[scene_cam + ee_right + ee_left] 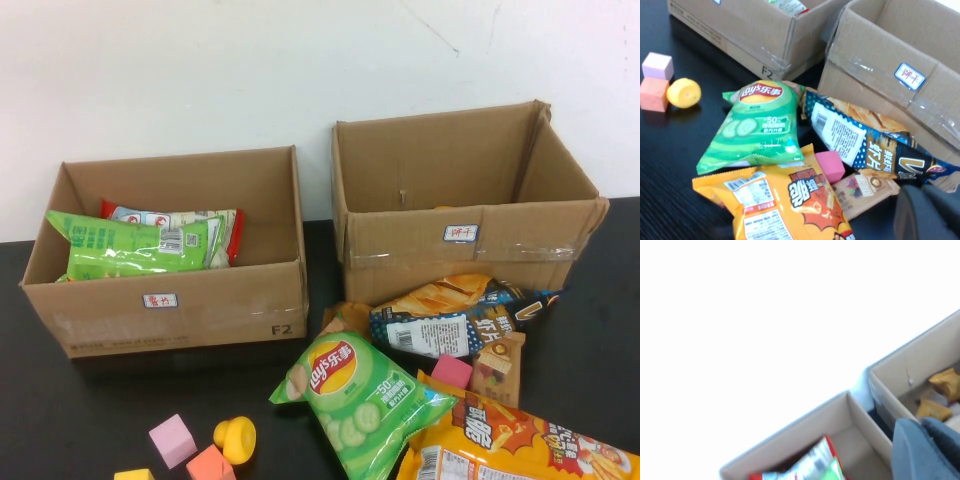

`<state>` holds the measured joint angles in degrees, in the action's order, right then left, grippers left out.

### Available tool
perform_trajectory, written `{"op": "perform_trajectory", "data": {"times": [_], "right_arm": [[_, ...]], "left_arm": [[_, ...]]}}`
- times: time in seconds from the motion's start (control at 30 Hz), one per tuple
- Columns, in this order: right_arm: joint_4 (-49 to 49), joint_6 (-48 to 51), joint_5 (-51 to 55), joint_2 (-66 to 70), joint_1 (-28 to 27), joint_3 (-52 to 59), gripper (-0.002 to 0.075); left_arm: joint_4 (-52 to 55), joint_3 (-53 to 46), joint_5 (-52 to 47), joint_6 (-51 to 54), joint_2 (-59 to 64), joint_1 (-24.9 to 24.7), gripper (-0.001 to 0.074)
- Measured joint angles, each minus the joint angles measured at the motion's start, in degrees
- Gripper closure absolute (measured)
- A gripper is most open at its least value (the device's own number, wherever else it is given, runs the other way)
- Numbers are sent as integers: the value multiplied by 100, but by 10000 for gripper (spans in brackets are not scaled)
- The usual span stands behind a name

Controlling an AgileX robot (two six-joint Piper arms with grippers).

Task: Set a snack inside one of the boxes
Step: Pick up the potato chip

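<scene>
Two open cardboard boxes stand at the back. The left box (170, 305) holds a green bag (130, 250) and a red-edged white bag (200, 220). The right box (470, 240) shows yellow packets (942, 385) inside in the left wrist view. Loose snacks lie on the black table in front: a green Lay's bag (355, 400), an orange bag (510, 445), a dark blue bag (450, 325) and a small brown wafer pack (862, 190). My left gripper (921, 425) hangs shut and empty above the boxes. My right gripper (922, 196) is shut and empty, above the table beside the wafer pack.
Toy blocks lie at the front left: a pink cube (172, 440), a yellow knob (236, 438) and an orange block (208, 465). Another pink cube (452, 372) sits among the snacks. A white wall stands behind the boxes.
</scene>
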<state>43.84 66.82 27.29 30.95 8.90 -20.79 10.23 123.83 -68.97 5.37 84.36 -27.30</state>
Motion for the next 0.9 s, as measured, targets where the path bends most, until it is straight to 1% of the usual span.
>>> {"op": "perform_trajectory", "data": {"times": [0.1, 0.2, 0.33, 0.43, 0.53, 0.63, 0.73, 0.9], "right_arm": [[0, 10, 9, -46, 0, 0, 727], [39, 13, -46, -54, 50, 0, 727], [50, 23, -125, -76, 281, 0, 727], [50, 34, -125, -80, 346, 0, 727], [50, 41, -125, -80, 356, 0, 727], [50, 46, -125, -80, 356, 13, 727], [57, 46, -100, -89, 356, 103, 727], [57, 46, 237, -89, 356, 234, 727]], "left_arm": [[16, -1251, 359, -267, -1001, 0, 736], [16, -2816, 1126, -598, -2218, 0, 736], [16, -5089, 2405, -976, -3766, 0, 736], [73, -6451, 3247, -1249, -4746, 0, 736], [195, -7518, 3752, -1305, -5505, 0, 736], [266, -8227, 3994, -1332, -6089, 0, 736], [288, -8692, 4045, -1369, -6404, 0, 736], [185, -9218, 4059, -1427, -6492, 0, 736]]}}
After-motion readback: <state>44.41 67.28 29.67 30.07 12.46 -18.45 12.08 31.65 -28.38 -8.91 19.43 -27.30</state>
